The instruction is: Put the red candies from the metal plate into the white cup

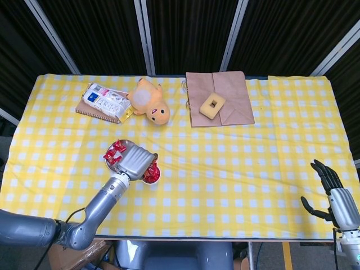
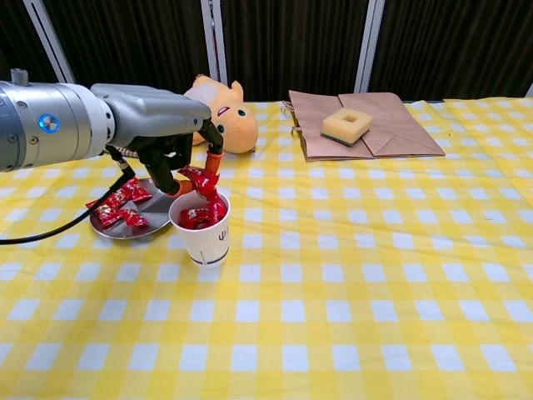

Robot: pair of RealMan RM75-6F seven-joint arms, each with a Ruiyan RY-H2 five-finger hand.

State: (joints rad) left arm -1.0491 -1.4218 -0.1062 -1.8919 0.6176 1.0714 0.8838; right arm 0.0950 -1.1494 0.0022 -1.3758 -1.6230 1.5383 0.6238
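While I watch both cameras, the white cup serves as my landmark.

Right hand: far to the right of the cup, at the near table edge, fingers spread apart, grasping nothing.

White cup: upright on the yellow checked tablecloth, near the front left, with red candies heaped inside.

Left hand: I have it directly above the cup, fingertips angled toward it, pinching one red candy that dangles over the cup's mouth and seems to touch the heap.

Metal plate: just left of the cup and slightly behind it, touching or nearly so; I cannot tell which.

Plate candies: several red wrapped pieces lie on the plate's left half.

Plush toy: behind the cup, an orange figure on its side.

Snack packet: behind and left of the cup, lying on a notebook.

Brown paper bag: behind and right of the cup, flat.

Sponge block: yellow, square with a hole, resting on the bag.
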